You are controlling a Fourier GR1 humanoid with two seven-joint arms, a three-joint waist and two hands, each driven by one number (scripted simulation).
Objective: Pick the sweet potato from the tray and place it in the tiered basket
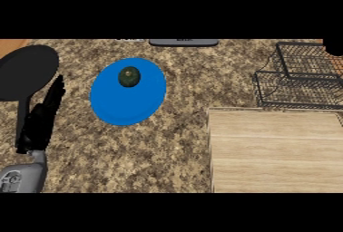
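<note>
At the left edge, the robot's left hand (36, 127) is resting, its black fingers (55, 93) lying straight, pointing toward twelve o'clock and holding nothing. A black frying pan (26, 68) is sitting just beside them. The sweet potato (129, 76) is showing only as a small dark greenish oval, so that name is my best reading. It is lying on a round blue plate (127, 108), near its twelve o'clock rim, at about three o'clock from the fingertips and well apart. It is likely firm, fairly light and prone to rolling, so gripping across its narrow middle is looking safest. Farther right, a wooden board (275, 149) is lying with the wire tiered basket (301, 81) at its twelve o'clock. The right hand is just showing at the top right corner.
</note>
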